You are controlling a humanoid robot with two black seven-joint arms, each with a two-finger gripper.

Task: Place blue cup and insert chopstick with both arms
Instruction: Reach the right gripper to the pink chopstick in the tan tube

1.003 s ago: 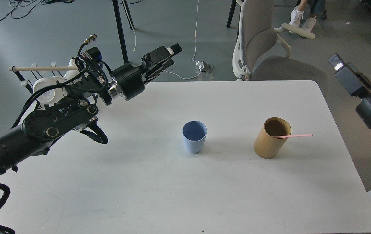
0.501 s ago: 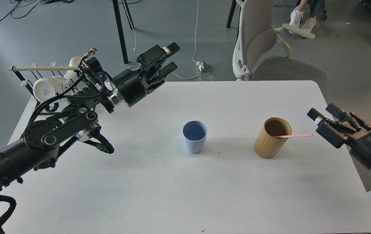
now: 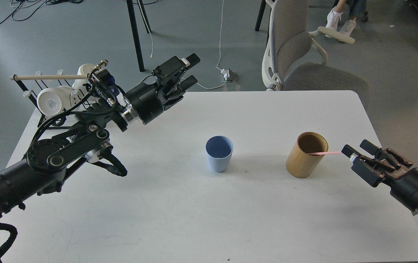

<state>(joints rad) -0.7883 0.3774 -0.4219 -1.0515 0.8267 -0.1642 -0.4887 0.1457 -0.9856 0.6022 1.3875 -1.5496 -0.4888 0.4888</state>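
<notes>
The blue cup [image 3: 219, 153] stands upright near the middle of the white table [image 3: 209, 219], with nothing in it. To its right stands a tan wooden cup [image 3: 305, 155], and the pink chopstick [image 3: 328, 153] leans in it and sticks out to the right over the rim. My right gripper [image 3: 355, 148] is open and low over the table. One fingertip is right at the chopstick's outer end; I cannot tell if they touch. My left gripper [image 3: 193, 69] is open and empty, raised over the table's far left edge, well away from the blue cup.
A black wire rack [image 3: 37, 98] with white mugs [image 3: 51, 102] and a long pale dowel [image 3: 48, 77] sits at the table's back left corner, behind my left arm. A grey office chair [image 3: 296, 54] stands beyond the far edge.
My right arm has swung down from the upper right and moved left until its open gripper reached the chopstick's end. The left gripper has opened and dropped slightly. Both cups are unmoved.
</notes>
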